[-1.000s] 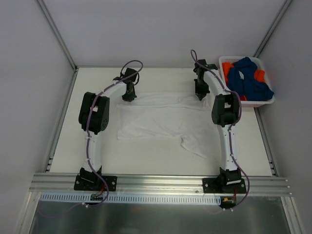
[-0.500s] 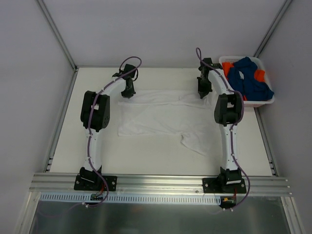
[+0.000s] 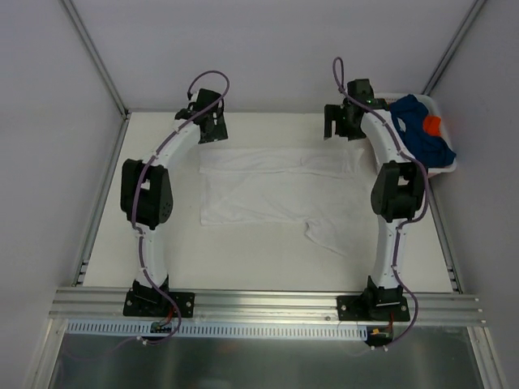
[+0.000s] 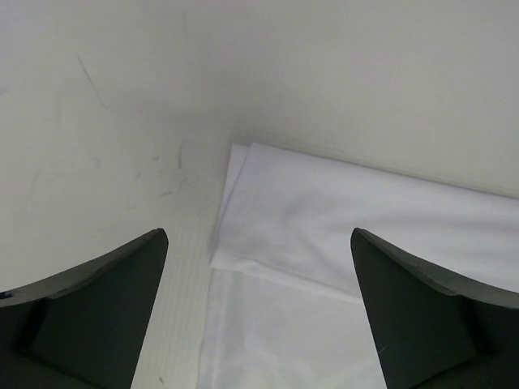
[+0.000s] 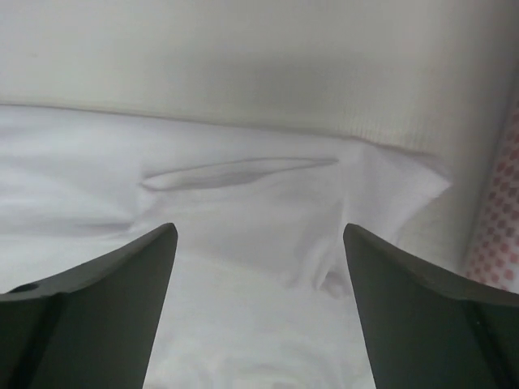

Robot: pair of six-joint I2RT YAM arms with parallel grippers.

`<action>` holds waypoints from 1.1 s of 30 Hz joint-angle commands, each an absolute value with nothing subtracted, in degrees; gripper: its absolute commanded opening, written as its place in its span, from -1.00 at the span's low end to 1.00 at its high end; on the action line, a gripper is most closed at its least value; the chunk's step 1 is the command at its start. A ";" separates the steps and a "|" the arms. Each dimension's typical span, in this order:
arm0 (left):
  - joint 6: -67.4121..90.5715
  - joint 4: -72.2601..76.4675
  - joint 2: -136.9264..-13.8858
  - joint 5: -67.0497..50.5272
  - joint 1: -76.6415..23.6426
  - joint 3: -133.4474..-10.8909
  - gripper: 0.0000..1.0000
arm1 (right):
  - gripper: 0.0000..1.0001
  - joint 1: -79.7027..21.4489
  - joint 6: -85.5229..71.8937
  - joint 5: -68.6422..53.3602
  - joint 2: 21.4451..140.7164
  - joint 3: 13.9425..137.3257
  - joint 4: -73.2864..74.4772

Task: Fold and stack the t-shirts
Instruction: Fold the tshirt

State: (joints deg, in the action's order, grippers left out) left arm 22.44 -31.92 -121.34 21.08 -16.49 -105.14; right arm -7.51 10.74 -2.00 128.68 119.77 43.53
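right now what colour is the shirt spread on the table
The shirt is white, clearest in the top view.

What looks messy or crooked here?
The white t-shirt lies mostly flat, but one sleeve sticks out crumpled at its near right corner. The dark blue shirt sits bunched up in the basket, reaching over its rim.

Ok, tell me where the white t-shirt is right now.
In the top view the white t-shirt lies spread flat at the centre, its far corners close by the left hand and right hand, with the basket to its right.
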 commanded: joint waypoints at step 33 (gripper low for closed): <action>33.57 -11.16 -72.42 24.17 -32.69 -38.23 0.98 | 0.58 -31.90 -15.02 19.86 73.73 43.25 32.87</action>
